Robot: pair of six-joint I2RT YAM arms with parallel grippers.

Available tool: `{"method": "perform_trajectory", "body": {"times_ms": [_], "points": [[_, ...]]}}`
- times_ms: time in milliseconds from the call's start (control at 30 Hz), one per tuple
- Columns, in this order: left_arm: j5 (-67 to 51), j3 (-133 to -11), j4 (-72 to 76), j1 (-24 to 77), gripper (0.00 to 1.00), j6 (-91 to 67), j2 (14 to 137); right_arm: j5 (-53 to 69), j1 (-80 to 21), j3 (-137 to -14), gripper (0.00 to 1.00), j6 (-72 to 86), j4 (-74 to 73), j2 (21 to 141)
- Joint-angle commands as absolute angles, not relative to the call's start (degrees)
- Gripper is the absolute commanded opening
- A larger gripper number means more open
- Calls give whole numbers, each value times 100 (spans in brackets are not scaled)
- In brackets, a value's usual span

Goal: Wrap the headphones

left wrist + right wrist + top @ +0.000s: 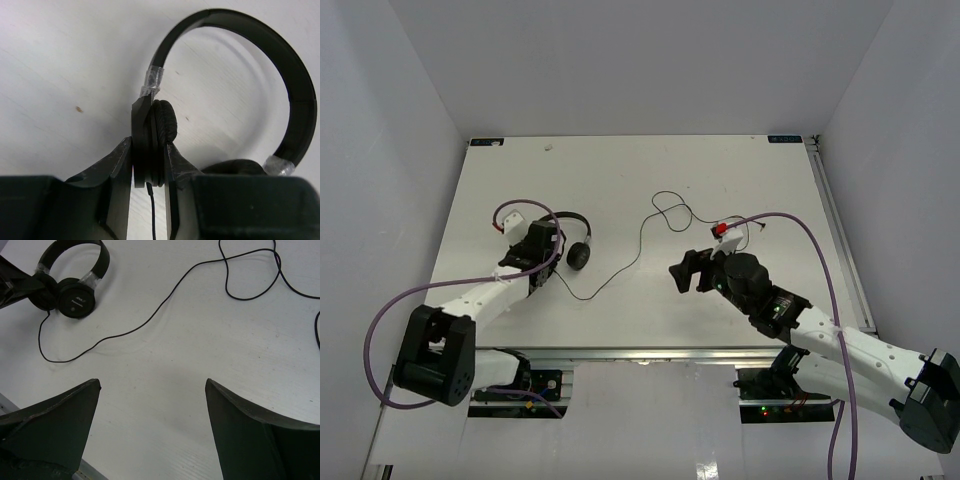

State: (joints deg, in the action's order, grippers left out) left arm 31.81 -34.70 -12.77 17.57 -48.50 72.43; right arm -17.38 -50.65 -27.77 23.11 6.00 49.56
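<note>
Left jaws grip one earcup (162,122) of the headphones (300,100) (light, stiff, I judge); right jaws open; limp cord (150,320) trails toward 3 o'clock.

Second earcup (235,167) mostly hidden behind one jaw; cord (151,210) cut off at the lower edge between the jaws.

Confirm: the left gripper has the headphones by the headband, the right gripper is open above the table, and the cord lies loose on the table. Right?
Not quite. The left wrist view shows the left gripper clamped on an earcup of the headphones, not on the headband. The rest holds: the right gripper is open above the table, and the cord lies loose.
</note>
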Motion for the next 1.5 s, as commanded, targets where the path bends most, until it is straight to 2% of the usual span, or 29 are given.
{"method": "perform_trajectory", "body": {"times_ms": [0,133,333,633,700,733,933,1233,1467], "points": [[3082,-3465,-1069,2503,0,-4745,7169,-1525,-5084,-2980,93,2138,848,4969],[2296,-3362,-666,2637,0,-4357,6934,-1331,-5080,-2880,94,2090,1013,4916],[555,-2878,285,2637,0,-3937,5764,-764,-5080,-2369,100,2099,1871,4291],[-1735,-2461,1185,2663,0,-3839,4895,-545,-5014,-2817,100,2415,1648,4298],[-1997,-2384,1340,2663,0,-3841,4853,-452,-5010,-2813,100,2494,1661,4213],[-2078,-2365,1386,2663,0,-3857,4835,-292,-5010,-2788,96,2513,1686,4161],[-2639,-2329,1673,2663,0,-4221,4639,1005,-5010,-2413,92,1615,2278,3388],[-3479,-2572,2073,2663,0,-5065,4448,1509,-5001,-1801,87,1395,2626,1621],[-3940,-2662,2909,2663,0,-5994,4478,1871,-5001,-1594,84,1236,3016,1469]]}}
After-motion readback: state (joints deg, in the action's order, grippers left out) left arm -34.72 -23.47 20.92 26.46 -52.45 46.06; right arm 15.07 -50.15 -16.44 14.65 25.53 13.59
